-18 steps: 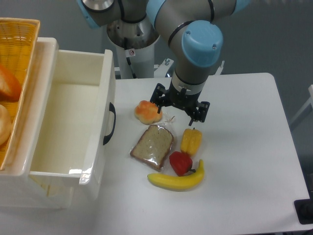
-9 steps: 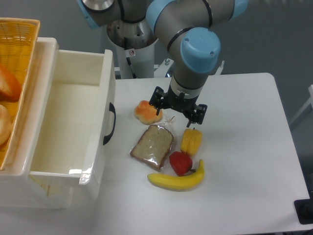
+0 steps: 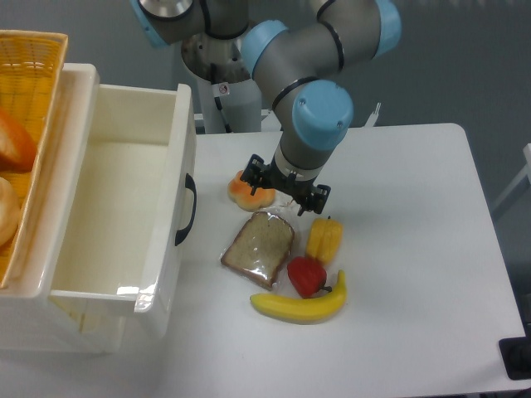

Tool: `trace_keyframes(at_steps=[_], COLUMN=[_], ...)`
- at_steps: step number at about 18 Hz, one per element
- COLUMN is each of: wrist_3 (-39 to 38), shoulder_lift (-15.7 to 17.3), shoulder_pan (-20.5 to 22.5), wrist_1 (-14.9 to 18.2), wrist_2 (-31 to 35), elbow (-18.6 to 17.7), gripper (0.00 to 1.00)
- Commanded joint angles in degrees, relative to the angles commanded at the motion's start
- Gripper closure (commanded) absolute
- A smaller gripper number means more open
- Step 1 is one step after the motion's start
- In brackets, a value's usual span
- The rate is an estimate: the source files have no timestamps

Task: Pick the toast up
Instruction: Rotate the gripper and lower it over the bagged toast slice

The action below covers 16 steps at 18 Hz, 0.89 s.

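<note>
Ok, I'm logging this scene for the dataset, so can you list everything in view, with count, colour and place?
toast: 1, brown, in clear wrap, flat on the table just right of the bin
bun: 1, orange-yellow, behind the toast, partly under the gripper
yellow pepper: 1, right of the toast
red pepper: 1, between the toast and the banana
banana: 1, yellow, nearest the front edge
bin: 1, white with a black handle, left
basket: 1, yellow wicker, far left, holding bread
table: 1, white
gripper: 1, black, open, above the toast's far edge
</note>
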<state>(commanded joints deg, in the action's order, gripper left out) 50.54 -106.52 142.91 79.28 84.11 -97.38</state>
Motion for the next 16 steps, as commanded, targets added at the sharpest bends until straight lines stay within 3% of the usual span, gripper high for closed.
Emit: trace_keyframes(at_steps=[10, 16], wrist_3=[-0.18, -0.26], shoulder_lift=[-3.25, -5.63], shoulder_pan=[-1.41, -1.49], wrist_1=[0.09, -0.53], wrist_2=[0.0, -0.09], elbow=[-2.98, -1.67], gripper=[0.0, 0.0])
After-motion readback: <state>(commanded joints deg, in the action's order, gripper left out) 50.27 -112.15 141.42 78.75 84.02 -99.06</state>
